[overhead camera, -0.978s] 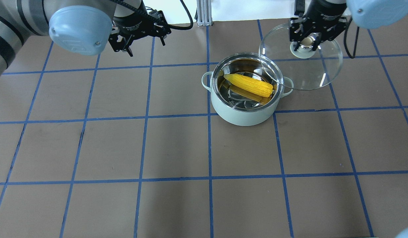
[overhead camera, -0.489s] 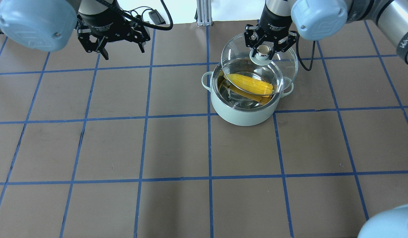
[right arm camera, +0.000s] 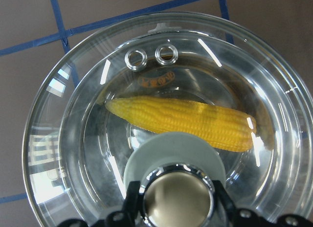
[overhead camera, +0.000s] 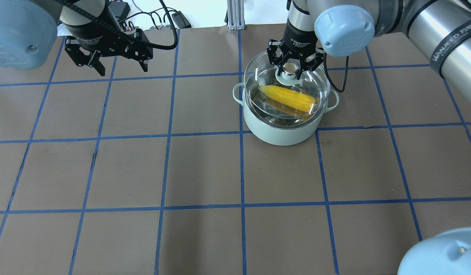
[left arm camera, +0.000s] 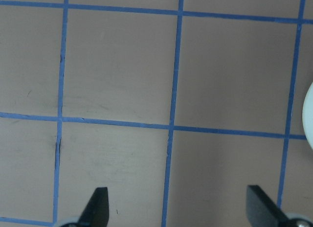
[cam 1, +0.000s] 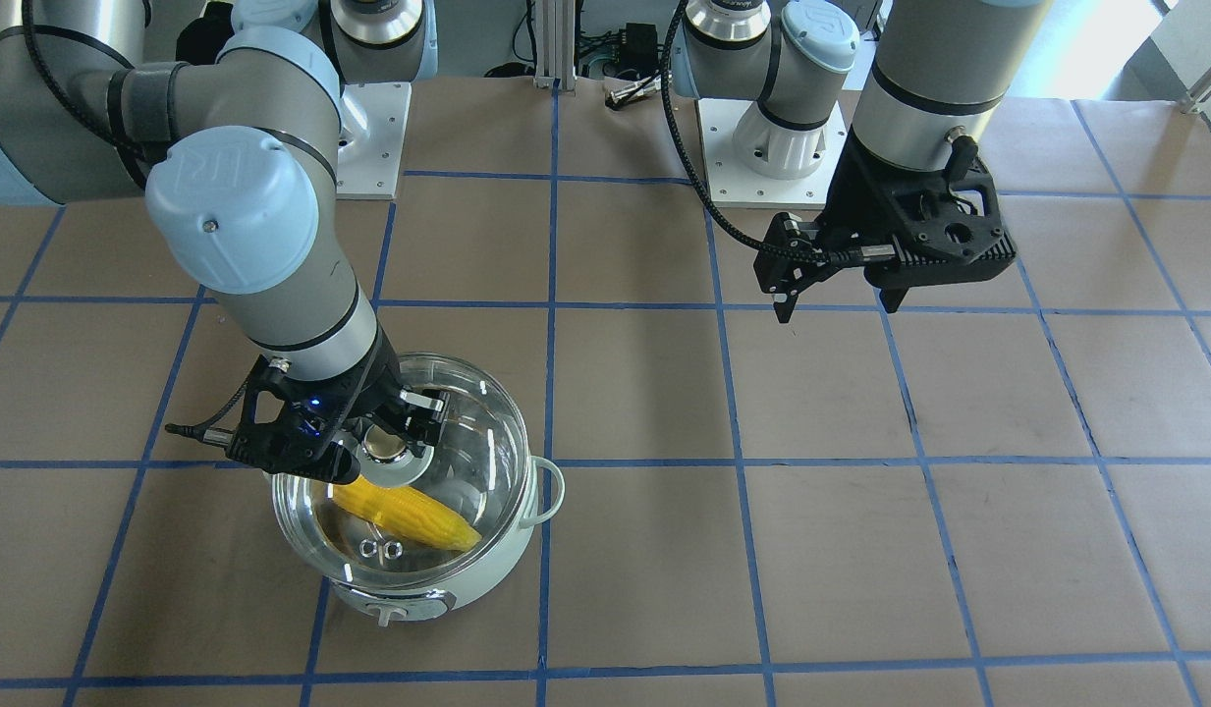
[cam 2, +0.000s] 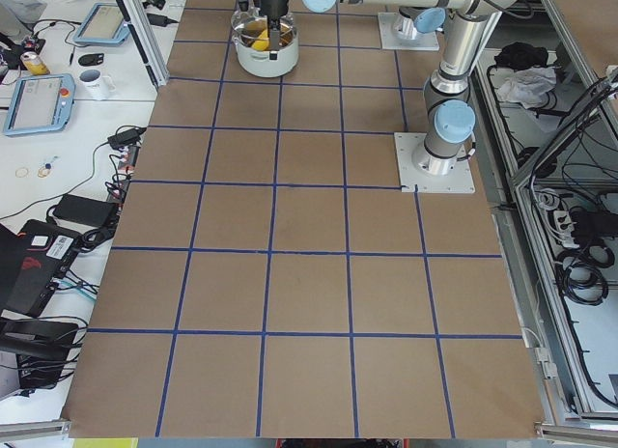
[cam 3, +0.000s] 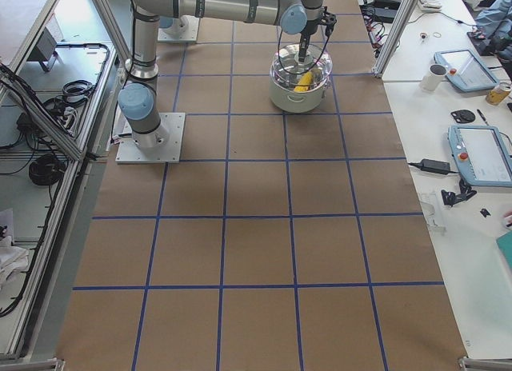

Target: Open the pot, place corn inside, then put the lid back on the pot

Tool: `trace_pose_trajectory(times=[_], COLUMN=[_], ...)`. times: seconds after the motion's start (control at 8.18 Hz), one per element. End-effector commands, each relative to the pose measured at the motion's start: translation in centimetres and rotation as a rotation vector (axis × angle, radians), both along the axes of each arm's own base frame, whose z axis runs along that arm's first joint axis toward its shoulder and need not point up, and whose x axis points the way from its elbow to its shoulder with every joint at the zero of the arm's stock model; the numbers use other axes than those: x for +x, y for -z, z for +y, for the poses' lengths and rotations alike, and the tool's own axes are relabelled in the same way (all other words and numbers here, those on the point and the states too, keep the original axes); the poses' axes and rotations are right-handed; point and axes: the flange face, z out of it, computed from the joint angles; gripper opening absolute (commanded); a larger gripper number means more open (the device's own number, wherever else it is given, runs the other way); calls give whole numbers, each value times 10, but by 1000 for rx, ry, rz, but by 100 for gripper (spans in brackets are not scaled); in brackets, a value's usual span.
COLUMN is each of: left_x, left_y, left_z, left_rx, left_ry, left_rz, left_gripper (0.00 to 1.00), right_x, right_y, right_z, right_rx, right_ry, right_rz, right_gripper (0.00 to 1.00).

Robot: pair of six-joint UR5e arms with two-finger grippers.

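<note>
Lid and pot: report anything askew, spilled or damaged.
Nothing stands out. The lid, held by its knob in the right gripper, is level and centred over the pot. The corn lies whole inside, with nothing spilled. Whether the rim is fully seated cannot be told.

The mint-green pot (overhead camera: 281, 135) stands upright. The yellow corn (overhead camera: 287, 98) lies inside, its tip between 9 and 10 o'clock. The clear glass lid (overhead camera: 264, 76) is over the mouth, shifted slightly toward 12 o'clock.

Right jaws clamped, left jaws spread (aloft)
</note>
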Motion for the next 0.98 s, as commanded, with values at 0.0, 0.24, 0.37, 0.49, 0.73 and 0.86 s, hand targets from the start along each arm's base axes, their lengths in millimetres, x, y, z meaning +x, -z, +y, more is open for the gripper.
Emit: trace_pose_trajectory(times=[0.0, 0.24, 0.37, 0.49, 0.73, 0.86], left_x=[9, 10, 15, 24, 31, 32], left_y=[7, 12, 12, 12, 18, 22], left_z=[38, 45, 44, 41, 43, 41], left_rx=[27, 33, 32, 31, 52, 60], left_ry=[67, 70, 59, 41, 24, 23], left_rz=[-8, -13, -13, -11, -10, -9], left_gripper=[100, 100, 100, 100, 100, 100], right_x=[6, 5, 4, 4, 4, 4], right_y=[10, 16, 21, 29, 30, 30], right_z=[1, 2, 1, -2, -2, -2], right_rx=[17, 27, 33, 46, 48, 48], right_ry=[0, -8, -15, -20, -15, -18], right_rz=[-2, 2, 8, 10, 10, 12], right_gripper=[9, 10, 10, 10, 11, 13])
